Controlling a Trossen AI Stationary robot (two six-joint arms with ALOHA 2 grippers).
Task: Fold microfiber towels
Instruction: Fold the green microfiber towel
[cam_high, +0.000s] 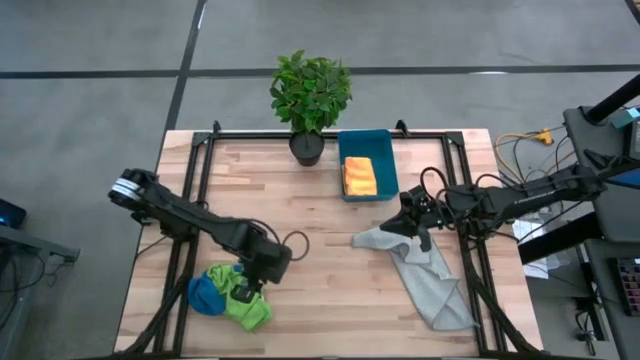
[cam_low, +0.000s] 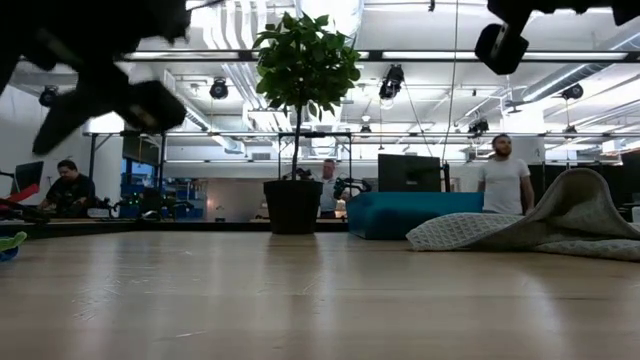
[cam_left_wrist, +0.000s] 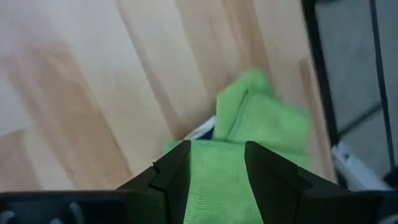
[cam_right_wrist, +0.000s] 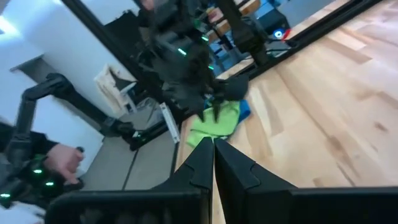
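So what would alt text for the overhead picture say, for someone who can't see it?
Seen from above, the left gripper is over a lime green towel beside a blue towel at a wooden table's near left corner. The right gripper, fingers shut, is above a crumpled grey towel. An orange towel lies in a teal bin beside a potted plant.
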